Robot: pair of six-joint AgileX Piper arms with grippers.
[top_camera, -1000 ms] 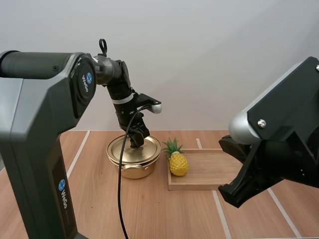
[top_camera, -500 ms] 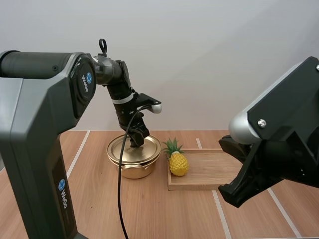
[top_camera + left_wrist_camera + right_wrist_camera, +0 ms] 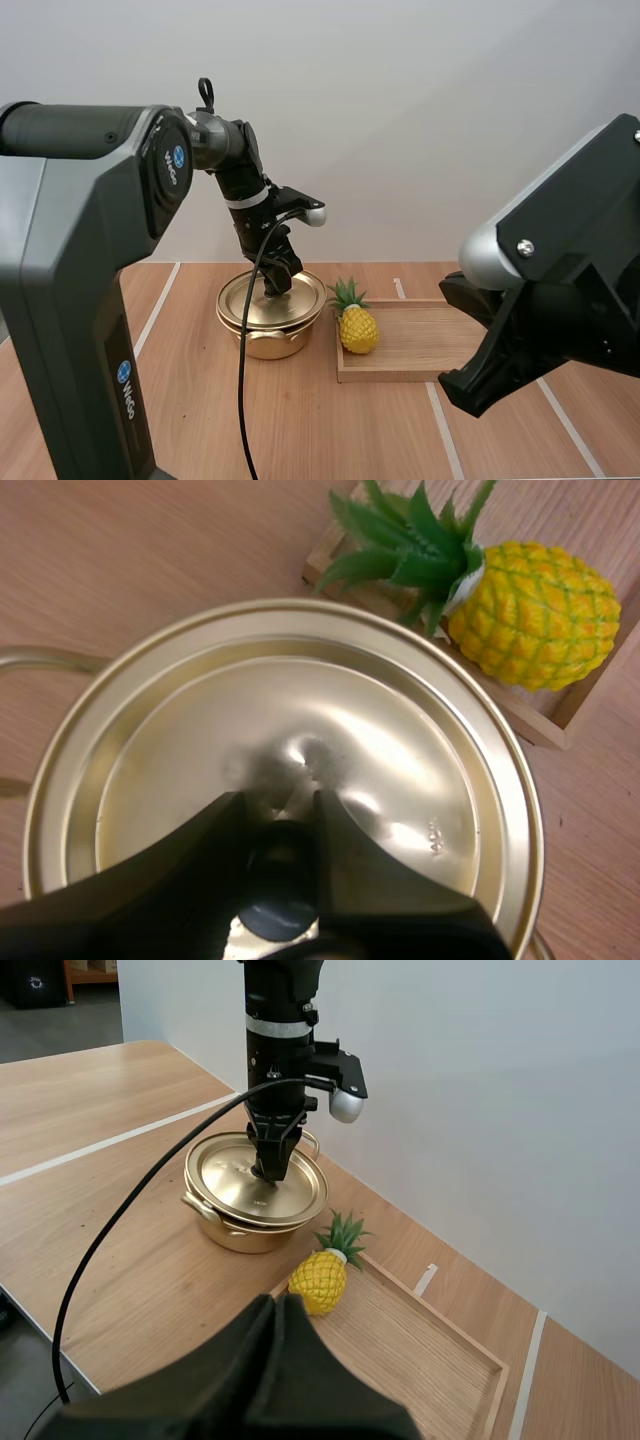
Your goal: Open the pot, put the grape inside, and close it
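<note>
Pot sitting on table, just beside wooden tray, at tray's left end. Gold lid lying on pot (looking a touch off-centre toward tray; I cannot be sure). My left gripper reaching down over lid's middle, fingertips pinching dark knob between them. Toy pineapple lying in tray at end nearest pot, leaves pointing back toward wall. My right gripper hanging well back from pot and tray, fingers lying together as one wedge, gripping nothing.
</note>
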